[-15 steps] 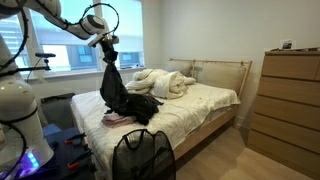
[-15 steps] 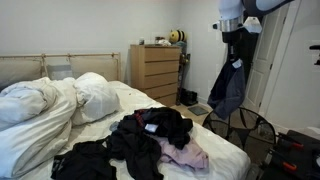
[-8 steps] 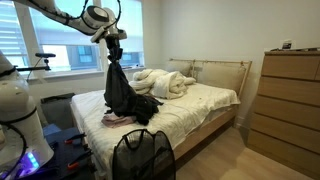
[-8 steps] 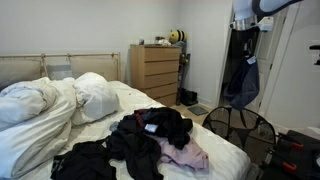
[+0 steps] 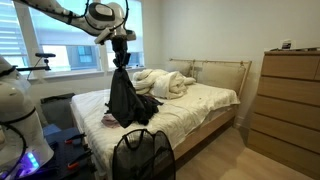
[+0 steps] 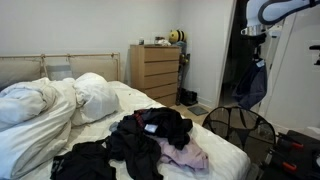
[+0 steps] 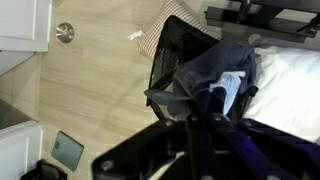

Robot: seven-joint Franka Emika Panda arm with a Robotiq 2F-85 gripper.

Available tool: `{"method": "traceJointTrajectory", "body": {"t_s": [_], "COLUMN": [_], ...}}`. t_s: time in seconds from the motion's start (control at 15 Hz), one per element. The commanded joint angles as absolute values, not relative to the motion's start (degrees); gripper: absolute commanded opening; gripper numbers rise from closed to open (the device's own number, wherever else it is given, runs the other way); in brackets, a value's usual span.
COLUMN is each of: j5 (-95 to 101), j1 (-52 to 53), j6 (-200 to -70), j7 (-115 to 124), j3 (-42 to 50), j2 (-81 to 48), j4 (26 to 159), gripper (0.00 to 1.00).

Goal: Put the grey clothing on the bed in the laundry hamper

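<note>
Over the hamper (image 5: 142,156), the end effector (image 5: 121,48) pinches grey clothing (image 5: 123,95) beside the clothes-strewn bed (image 5: 205,100).

The black mesh laundry hamper (image 5: 143,155) stands open-topped just beside the white bed (image 5: 200,100). Above its rim hangs grey clothing.

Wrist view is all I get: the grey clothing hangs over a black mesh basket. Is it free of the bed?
Observer: Yes; in an exterior view the grey clothing hangs from the gripper beyond the foot of the bed.
Operator: How near is the hamper?
Observer: The laundry hamper stands on the floor below; the hem looks just above its rim.
Operator: Anything else on the bed?
Observer: A pile of dark clothes.
</note>
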State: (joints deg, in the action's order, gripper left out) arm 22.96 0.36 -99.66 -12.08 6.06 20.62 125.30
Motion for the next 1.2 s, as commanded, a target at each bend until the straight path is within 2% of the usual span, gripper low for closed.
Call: {"method": "traceJointTrajectory", "body": {"t_s": [0.0,0.47,0.53,0.6,1.13], "j5": [22.2,20.5,20.5,20.4,21.3], "j1": [-1.6,-2.5,-2.5,-2.5,-2.5], "j6": [-105.3,-110.4,-110.6,-110.6,-111.6], "j7": [-16.0,-20.5,-20.8,-20.7,-20.5], "j3": [8.0,9.4,9.3,9.2,8.6], "j2": [21.5,19.4,19.5,19.6,20.4], "j4": [129.0,133.0,133.4,133.6,134.4], "gripper": [0.01,0.01,0.29,0.30,0.90]}}
